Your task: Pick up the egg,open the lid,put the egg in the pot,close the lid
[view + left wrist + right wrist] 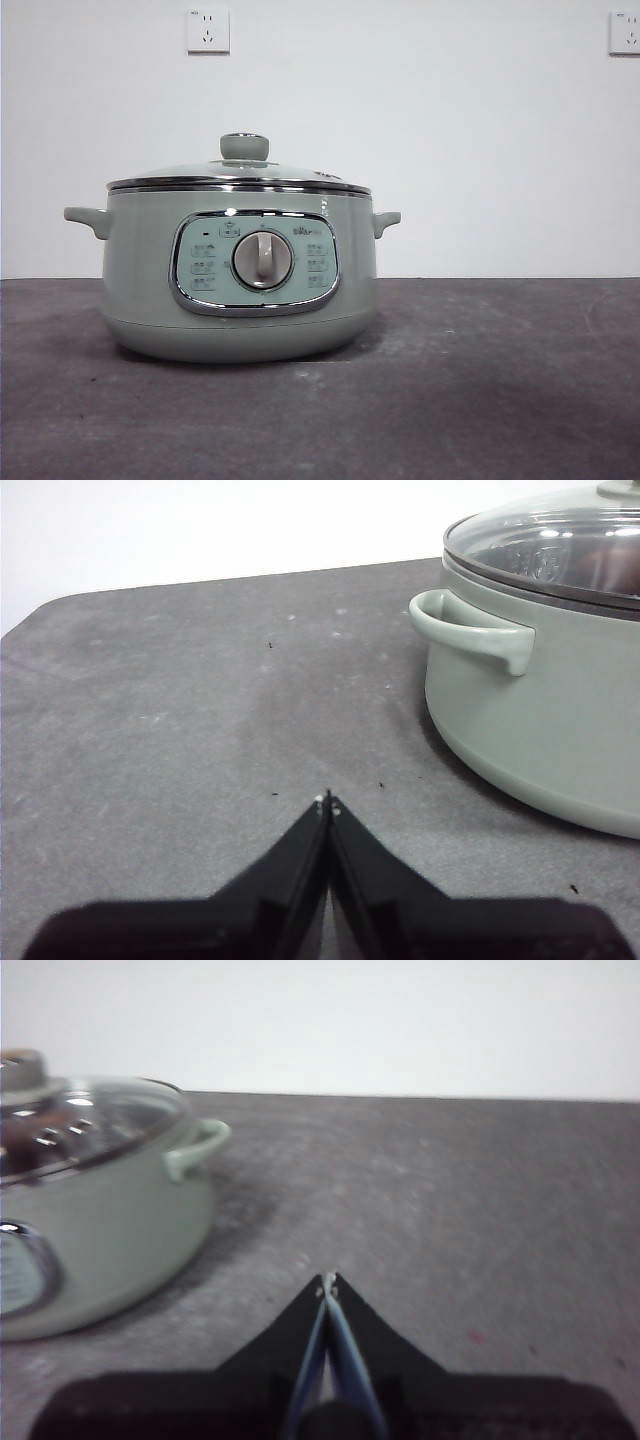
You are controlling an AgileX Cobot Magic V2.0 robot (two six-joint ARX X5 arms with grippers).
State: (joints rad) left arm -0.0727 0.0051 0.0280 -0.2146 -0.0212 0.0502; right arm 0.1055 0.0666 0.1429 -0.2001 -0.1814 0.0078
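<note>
Grey tabletop [500, 400], lidded pot [240, 290] at left gripper's [327, 802] two o'clock, right gripper's [328, 1280] ten; both jaw pairs closed, empty; egg unseen.

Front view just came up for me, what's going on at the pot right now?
Nothing is being handled. The pot sits on the dark table with the lid closed on it. The left gripper and the right gripper are both shut and empty, low over the table on opposite sides of the pot. No egg is visible on the table; something reddish shows blurrily through the glass lid, but I cannot tell what it is.
</note>
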